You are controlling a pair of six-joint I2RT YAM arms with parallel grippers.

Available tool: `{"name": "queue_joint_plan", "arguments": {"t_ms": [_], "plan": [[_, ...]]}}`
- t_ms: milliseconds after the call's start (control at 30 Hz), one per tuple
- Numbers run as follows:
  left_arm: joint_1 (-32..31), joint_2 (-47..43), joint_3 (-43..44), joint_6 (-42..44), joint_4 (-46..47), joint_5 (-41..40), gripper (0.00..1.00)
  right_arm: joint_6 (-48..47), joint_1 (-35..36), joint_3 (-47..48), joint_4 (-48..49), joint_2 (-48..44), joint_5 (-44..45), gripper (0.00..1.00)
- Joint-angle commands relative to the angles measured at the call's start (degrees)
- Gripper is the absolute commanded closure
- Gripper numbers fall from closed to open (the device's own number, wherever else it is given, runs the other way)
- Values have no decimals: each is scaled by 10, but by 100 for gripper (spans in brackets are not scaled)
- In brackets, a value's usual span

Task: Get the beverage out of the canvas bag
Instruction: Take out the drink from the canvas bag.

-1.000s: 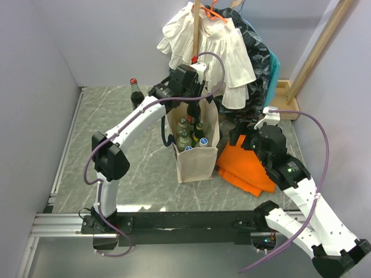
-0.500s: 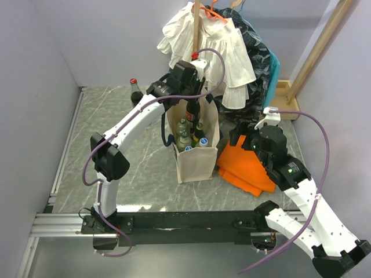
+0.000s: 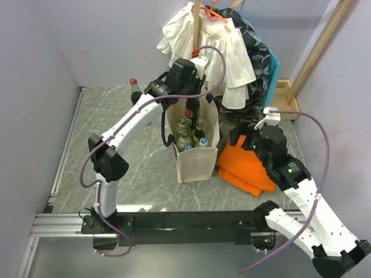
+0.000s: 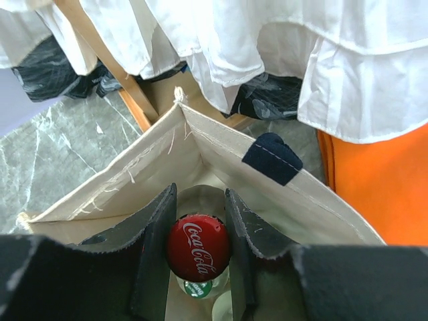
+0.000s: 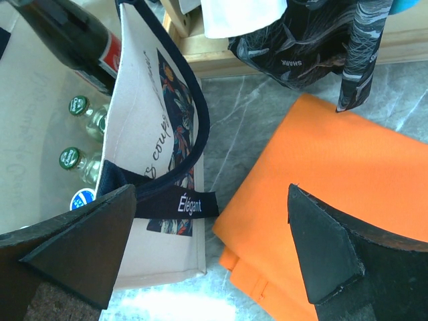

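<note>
Clenching the cola bottle above the canvas bag, left fingers, bottle base indistinct; right fingers spread, empty.

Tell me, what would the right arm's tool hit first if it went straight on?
The right tool would likely meet the navy handle of the canvas bag, or the orange cloth beside it; depth is unclear.

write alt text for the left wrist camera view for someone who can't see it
The left gripper is shut on a red-capped Coca-Cola bottle, looking down into the open canvas bag. Behind the bag hang white garments, and an orange cloth shows at the right edge of the view.
</note>
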Motion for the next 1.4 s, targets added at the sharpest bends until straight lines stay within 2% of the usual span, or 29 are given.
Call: {"name": "queue_joint_plan", "arguments": {"t_ms": [0,833,1000,1367], "plan": [[-7,-123,39,17,154,-7,99,-3,1,9,12,-5,4,0],[-18,-225,1,59,222,-26,99,3,1,6,21,0,-10,0],[-19,-253,-36,61,262,-33,99,4,1,6,15,3,-14,0],[-19,-259,-4,84,274,-38,99,0,1,6,11,-4,-9,0]]}}
